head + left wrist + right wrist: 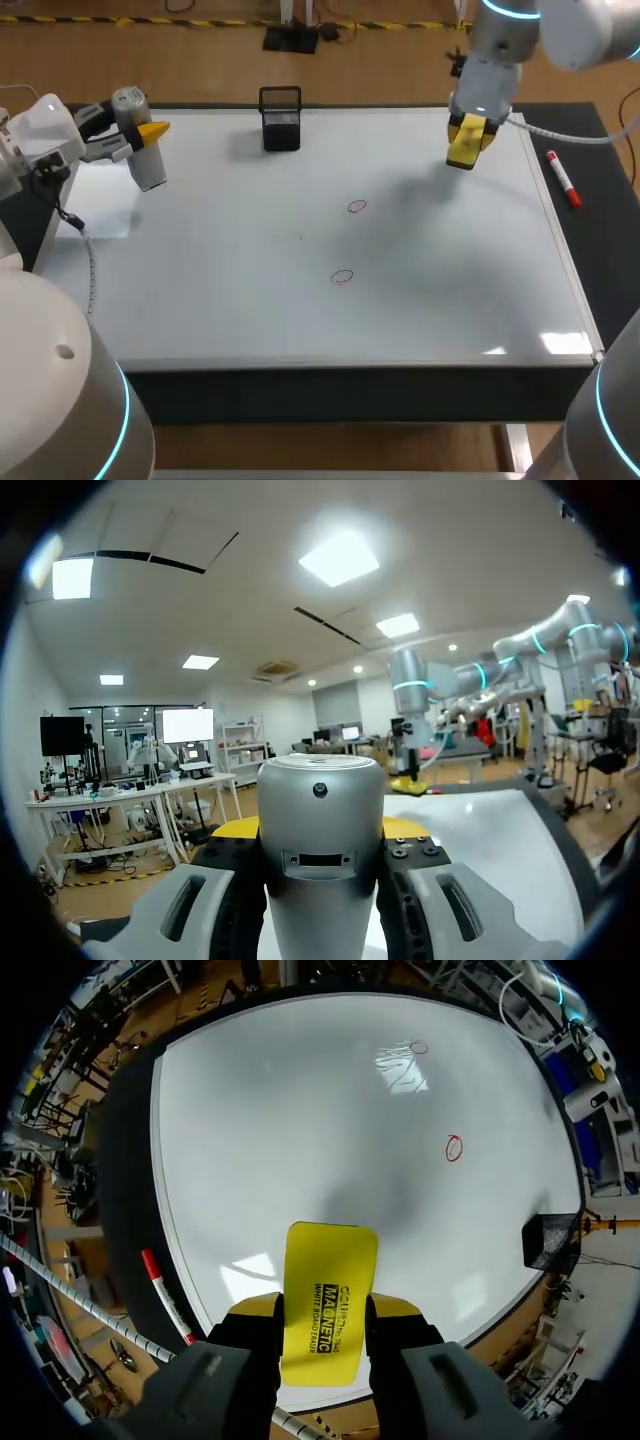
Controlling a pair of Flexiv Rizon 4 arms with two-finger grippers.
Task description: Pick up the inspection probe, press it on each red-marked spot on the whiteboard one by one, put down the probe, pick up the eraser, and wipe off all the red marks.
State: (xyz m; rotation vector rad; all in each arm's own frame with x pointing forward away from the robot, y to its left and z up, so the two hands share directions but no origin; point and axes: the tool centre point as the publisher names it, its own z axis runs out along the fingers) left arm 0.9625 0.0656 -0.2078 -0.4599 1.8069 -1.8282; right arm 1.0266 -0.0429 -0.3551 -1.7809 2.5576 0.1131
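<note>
step (my read): wipe phase. The eraser [330, 1295] is gripped and both red rings sit unwiped on the whiteboard [250, 290]. Can't tell from this whether probing is finished.
wipe, how: bring the eraser down flat, felt face square to the whiteboard, not on an edge. Use light, even pressure and short overlapping strokes, with each pass covering a whole ring. Take the far ring [357, 206] first since it's closer to the eraser, then the near ring [342, 277].
watch: thin ink may smear, so lift and check before moving on. Keep the left arm parked off the whiteboard's left edge, out of the sweep.
right fingers [252, 1312]: grasping the eraser by its two long sides, above the whiteboard's far-right corner, clear of the surface.
left fingers [152, 131]: clenched on the probe [320, 820] from both sides, raised over the whiteboard's far-left corner.
eraser look: flat yellow rectangle with black print, sticking out ahead past the fingertips.
probe look: smooth silver-grey cylinder with a flat cap and a small slot in its side.
rings: small, thin red outlines, roughly mid-whiteboard, well apart.
other: black mesh holder [281, 128] at the whiteboard's far edge; red marker [563, 178] just off its right edge on the table [605, 250].
</note>
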